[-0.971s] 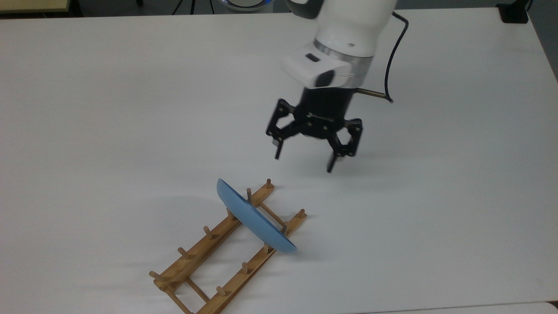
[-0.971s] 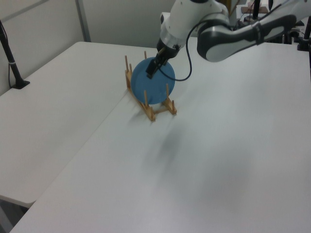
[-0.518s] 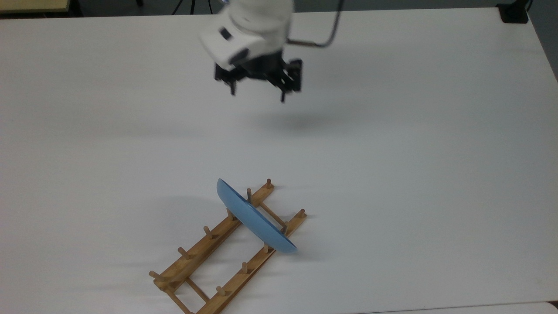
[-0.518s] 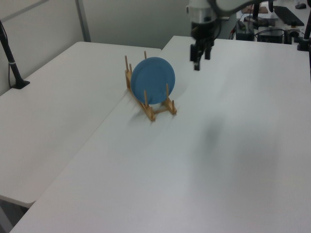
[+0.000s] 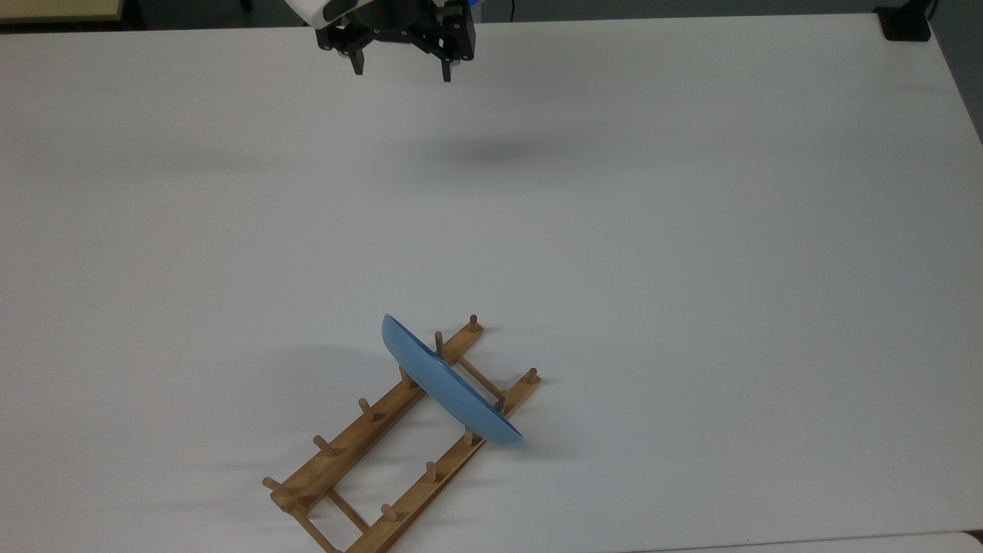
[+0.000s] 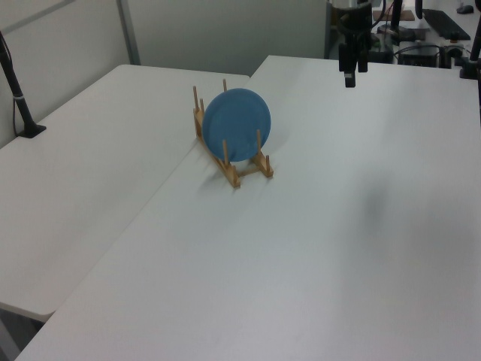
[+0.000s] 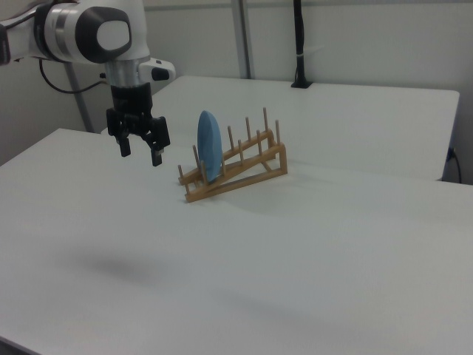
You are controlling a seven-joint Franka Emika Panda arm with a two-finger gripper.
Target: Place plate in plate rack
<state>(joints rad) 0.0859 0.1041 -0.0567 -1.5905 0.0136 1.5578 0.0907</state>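
The light-blue plate [image 5: 449, 392] [image 6: 236, 125] [image 7: 208, 146] stands on edge between the pegs at one end of the wooden plate rack [image 5: 361, 452] [image 6: 233, 174] [image 7: 244, 168]. My gripper [image 5: 401, 74] [image 6: 350, 78] [image 7: 140, 152] hangs high over the table, far from the rack, near the top view's upper edge. It is open and holds nothing. In the right view it sits to the rack's left, well apart from the plate.
The white table [image 5: 691, 230] stretches wide on all sides of the rack. A black post [image 6: 19, 98] stands at the left view's far left, and a black block [image 5: 906, 23] sits at the top view's upper right corner.
The open gripper has pulled away from the rack, rising and travelling toward the top view's upper edge and to its left. Plate and rack have not moved.
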